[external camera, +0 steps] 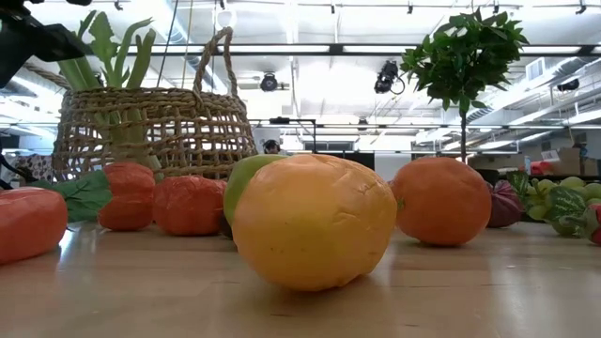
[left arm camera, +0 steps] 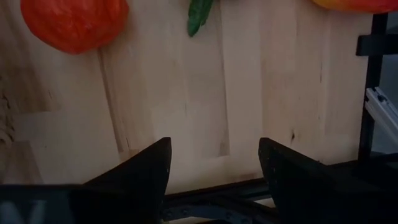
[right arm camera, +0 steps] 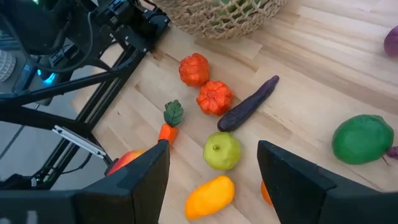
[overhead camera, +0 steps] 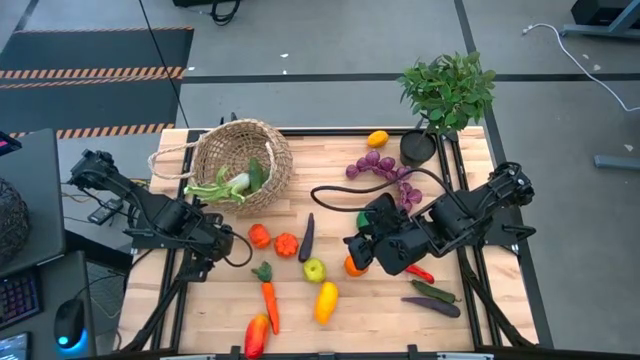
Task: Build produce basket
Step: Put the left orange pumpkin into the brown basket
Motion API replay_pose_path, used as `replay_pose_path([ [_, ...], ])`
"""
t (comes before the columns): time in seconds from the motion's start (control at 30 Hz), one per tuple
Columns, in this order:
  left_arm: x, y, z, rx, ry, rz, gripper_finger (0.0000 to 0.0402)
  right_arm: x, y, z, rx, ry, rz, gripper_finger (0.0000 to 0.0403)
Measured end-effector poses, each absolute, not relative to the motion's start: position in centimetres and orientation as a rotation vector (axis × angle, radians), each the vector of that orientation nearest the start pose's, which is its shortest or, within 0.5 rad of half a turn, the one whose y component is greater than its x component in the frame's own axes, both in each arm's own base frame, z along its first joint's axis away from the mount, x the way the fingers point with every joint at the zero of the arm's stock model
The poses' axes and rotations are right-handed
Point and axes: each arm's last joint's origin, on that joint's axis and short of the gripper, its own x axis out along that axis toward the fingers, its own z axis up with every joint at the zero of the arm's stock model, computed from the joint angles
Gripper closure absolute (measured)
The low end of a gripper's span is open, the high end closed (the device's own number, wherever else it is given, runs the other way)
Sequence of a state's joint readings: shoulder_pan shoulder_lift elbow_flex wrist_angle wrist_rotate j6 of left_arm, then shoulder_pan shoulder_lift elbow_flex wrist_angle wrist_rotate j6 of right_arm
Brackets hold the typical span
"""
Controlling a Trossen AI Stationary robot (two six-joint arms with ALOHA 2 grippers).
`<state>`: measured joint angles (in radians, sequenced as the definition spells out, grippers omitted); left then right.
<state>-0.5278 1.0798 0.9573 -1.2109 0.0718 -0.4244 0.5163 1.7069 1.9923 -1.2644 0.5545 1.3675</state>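
The tan wicker basket (overhead camera: 240, 158) stands at the table's far left, upright in the low view (external camera: 150, 127), with a leek (overhead camera: 232, 184) sticking out over its rim. Toy produce lies loose on the table: two tomatoes (overhead camera: 272, 240), a dark eggplant (overhead camera: 306, 238), a green apple (overhead camera: 314, 269), a yellow fruit (overhead camera: 326, 302), a carrot (overhead camera: 267, 295) and purple grapes (overhead camera: 380, 166). My left gripper (overhead camera: 232, 245) is open above bare wood (left arm camera: 214, 149), left of the tomatoes. My right gripper (overhead camera: 352, 250) is open above an orange (overhead camera: 352, 266), and its wrist view (right arm camera: 213, 152) looks over the apple (right arm camera: 222, 150).
A potted plant (overhead camera: 445, 95) stands at the far right corner, with a small orange fruit (overhead camera: 377, 139) beside it. A chili (overhead camera: 420, 272), a cucumber (overhead camera: 432, 290) and a purple eggplant (overhead camera: 432, 306) lie near the right edge. A red-and-yellow mango (overhead camera: 256, 335) lies at the near edge.
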Motion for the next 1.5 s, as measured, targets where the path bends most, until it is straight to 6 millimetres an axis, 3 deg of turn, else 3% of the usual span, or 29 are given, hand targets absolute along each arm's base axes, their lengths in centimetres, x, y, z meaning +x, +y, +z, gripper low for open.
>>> replay_pose_path([
  [1.5, 14.53, -8.55, 27.19, 0.023, 1.364, -0.216, 0.0157, 29.03, 14.84, 41.54, 0.798, 0.658, -0.55, 0.0155],
])
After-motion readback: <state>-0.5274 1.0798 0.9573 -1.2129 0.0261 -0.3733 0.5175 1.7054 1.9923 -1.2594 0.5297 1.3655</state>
